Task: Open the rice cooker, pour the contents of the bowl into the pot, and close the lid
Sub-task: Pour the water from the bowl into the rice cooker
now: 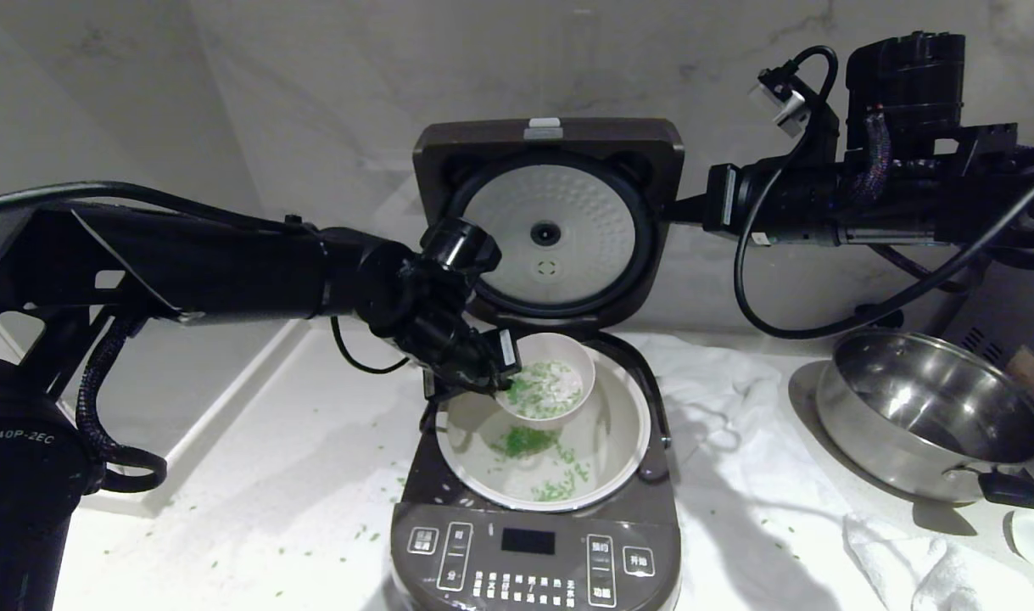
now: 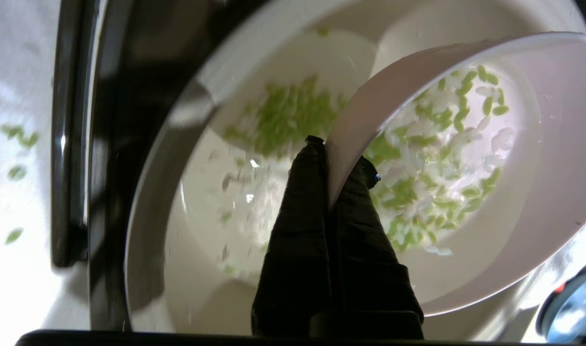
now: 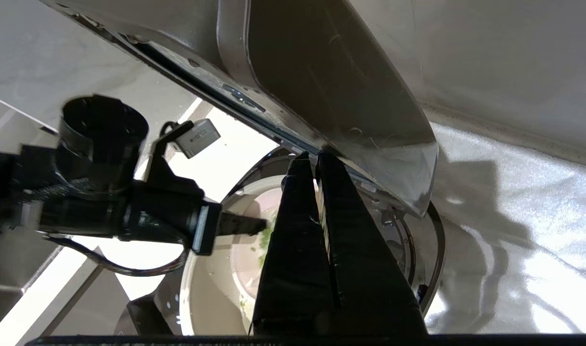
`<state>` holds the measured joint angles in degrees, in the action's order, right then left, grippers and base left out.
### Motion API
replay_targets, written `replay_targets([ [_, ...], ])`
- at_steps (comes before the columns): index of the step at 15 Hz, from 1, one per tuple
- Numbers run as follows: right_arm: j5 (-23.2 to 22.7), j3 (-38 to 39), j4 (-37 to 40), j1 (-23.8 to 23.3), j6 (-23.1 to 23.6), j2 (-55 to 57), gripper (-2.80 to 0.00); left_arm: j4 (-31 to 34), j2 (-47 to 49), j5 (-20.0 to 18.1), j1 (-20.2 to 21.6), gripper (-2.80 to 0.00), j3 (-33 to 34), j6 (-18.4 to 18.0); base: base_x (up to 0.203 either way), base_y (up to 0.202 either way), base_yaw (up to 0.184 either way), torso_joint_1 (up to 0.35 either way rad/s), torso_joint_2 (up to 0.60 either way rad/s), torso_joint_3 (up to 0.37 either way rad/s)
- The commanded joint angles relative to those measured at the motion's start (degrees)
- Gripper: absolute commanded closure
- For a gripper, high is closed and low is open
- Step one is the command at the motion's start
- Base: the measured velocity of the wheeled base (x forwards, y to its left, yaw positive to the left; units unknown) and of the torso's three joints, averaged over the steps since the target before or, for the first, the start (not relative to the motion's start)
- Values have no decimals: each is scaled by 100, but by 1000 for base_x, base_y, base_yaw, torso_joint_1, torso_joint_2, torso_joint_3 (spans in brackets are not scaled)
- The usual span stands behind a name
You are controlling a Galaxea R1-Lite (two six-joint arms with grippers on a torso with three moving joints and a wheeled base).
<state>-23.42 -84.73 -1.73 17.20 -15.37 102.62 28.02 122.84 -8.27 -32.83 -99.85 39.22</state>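
**Pink bowl tipped over the open pot: geometry of the pour**

Pale pink bowl (image 1: 547, 378), held by the left gripper (image 1: 498, 380), hangs over the rear-left part of the off-white pot (image 1: 623, 441) inside the rice cooker (image 1: 535, 552). The left jaws are pressed together on the bowl's near rim, one finger inside the wall and one outside, as the left wrist view shows. The bowl is tilted, its mouth turned toward the front of the cooker, so its lowest lip lies over the pot's interior and not beyond the pot's edge. Part of the contents (image 2: 432, 158), green bits with whitish grains, clings to the bowl's white inside; a green heap (image 1: 525, 441) already lies on the pot floor. Stray green bits dot the tabletop (image 1: 254, 475) to the cooker's left.

The lid (image 1: 549, 222) stands upright behind the pot, dimpled white disc facing forward. The right gripper (image 3: 316, 156) is nearer to it: its jaws are fully closed on nothing, tips at the lid's right edge, seemingly steadying it.

Judged from this layout, emptying the bowl calls for more tilt about the gripped rim, with the lip kept inside the pot's circle. Closing then falls most naturally to the right arm, since the lid must swing forward and down over the space the bowl now occupies.
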Motion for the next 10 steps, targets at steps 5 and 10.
replay_targets([
  [5, -14, -44, -11, 3, -10, 39, 0, -4020, -365, 32, 44, 0, 2313, 65, 0, 0, 0, 0, 0, 0],
  [10, -11, -85, -11, 3, -10, 89, 0, -6499, -360, 44, 143, 0, 3356, 35, 0, 0, 0, 0, 0, 0],
])
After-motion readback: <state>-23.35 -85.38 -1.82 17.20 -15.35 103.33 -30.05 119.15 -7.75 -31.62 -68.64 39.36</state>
